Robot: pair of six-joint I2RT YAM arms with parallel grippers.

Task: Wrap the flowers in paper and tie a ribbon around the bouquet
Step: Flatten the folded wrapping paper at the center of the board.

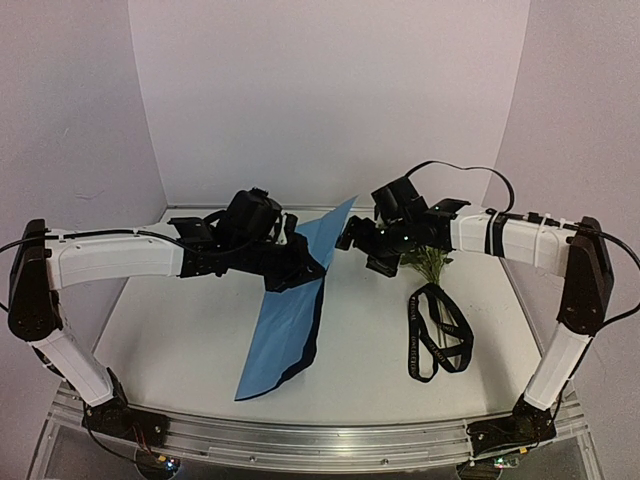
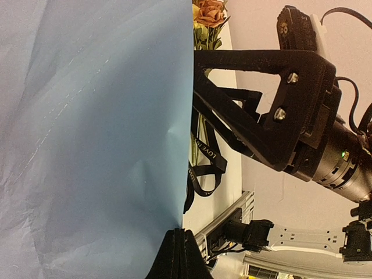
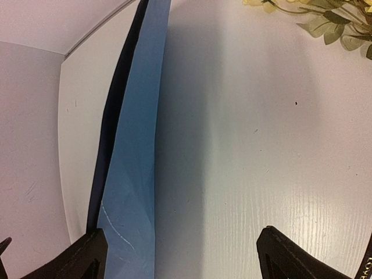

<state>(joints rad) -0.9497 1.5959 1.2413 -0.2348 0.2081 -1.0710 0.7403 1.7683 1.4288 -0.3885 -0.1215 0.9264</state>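
Two arms reach in over the white worktop point(image 1: 170, 330) from either side and meet near its far middle.

The left claw point(image 1: 298, 264) is closed tight on the paper point(image 1: 285, 335), gripping it at one edge about halfway along its length. The sheet is raised off the surface there. It hangs in a long fold running from a tip near the far edge down to a corner close to the near edge, left of centre. Its light blue face is turned to the left, and the dark navy face shows along the right side. In the left wrist view the blue face point(image 2: 87, 116) fills the left half of the picture.

The right claw point(image 1: 352, 236) stands wide open with nothing in it, just to the right of the sheet's upper part. In the right wrist view, the folded paper point(image 3: 133, 174) runs close by one of its fingers point(image 3: 87, 256); whether they touch I cannot tell.

The flowers point(image 1: 430, 263) lie on the far right part of the worktop, mostly hidden under the right wrist, with only the green stems showing from above. The ribbon point(image 1: 411, 340) lies in loose loops just nearer than the stems, on the right half.
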